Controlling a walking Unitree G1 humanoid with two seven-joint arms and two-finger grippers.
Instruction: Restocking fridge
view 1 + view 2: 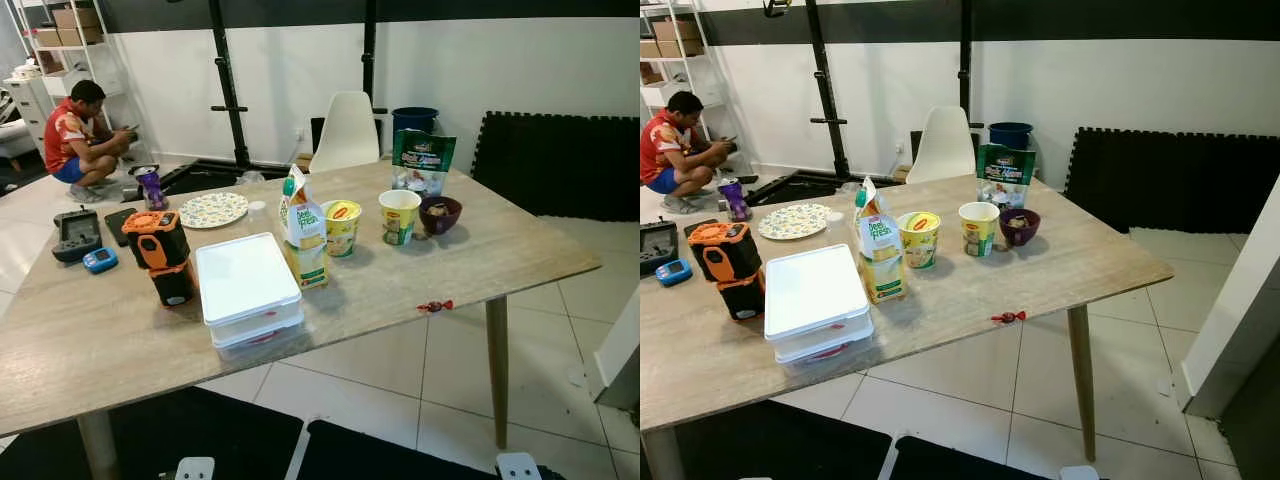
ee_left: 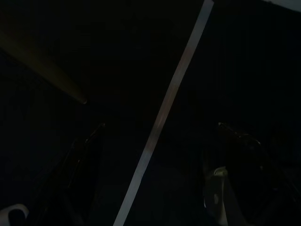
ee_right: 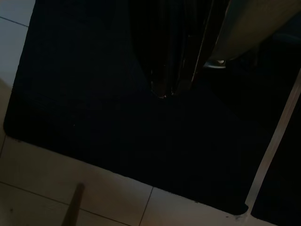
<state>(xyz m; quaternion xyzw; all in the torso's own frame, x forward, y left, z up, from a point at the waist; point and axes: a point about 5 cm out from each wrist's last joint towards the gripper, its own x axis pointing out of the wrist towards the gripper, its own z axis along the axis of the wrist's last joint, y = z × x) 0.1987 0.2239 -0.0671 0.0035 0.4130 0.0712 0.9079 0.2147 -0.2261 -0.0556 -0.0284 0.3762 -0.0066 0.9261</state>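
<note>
Currently: we stand back from the wooden table (image 1: 90, 340), both arms hanging idle below its edge.
Step in hand: approach and choice; by our reading nothing has been picked up yet for the fridge.
Groceries: a juice carton (image 1: 303, 232) stands upright near the table's middle, just beside a white lidded box (image 1: 246, 277) stacked on a second box.
Cups: two yellow noodle cups (image 1: 342, 227) (image 1: 399, 216) stand past the carton, with a dark bowl (image 1: 440, 213) and a green bag (image 1: 422, 160) behind them.
Other things: an orange tool (image 1: 158, 240), a patterned plate (image 1: 213, 209) and small devices lie on the left part of the table.
Left gripper (image 2: 155, 174): its fingers (image 2: 80, 160) stand apart, released, over dark floor.
Right gripper (image 3: 167, 92): fingertips pressed together, clenched on nothing, above a black mat (image 3: 94, 117).
Person: crouched by shelves (image 1: 75, 130), well apart from us.
Next move: we judge we must step closer, raise an arm and pick one item, likely the carton, since it stands near our edge.
</note>
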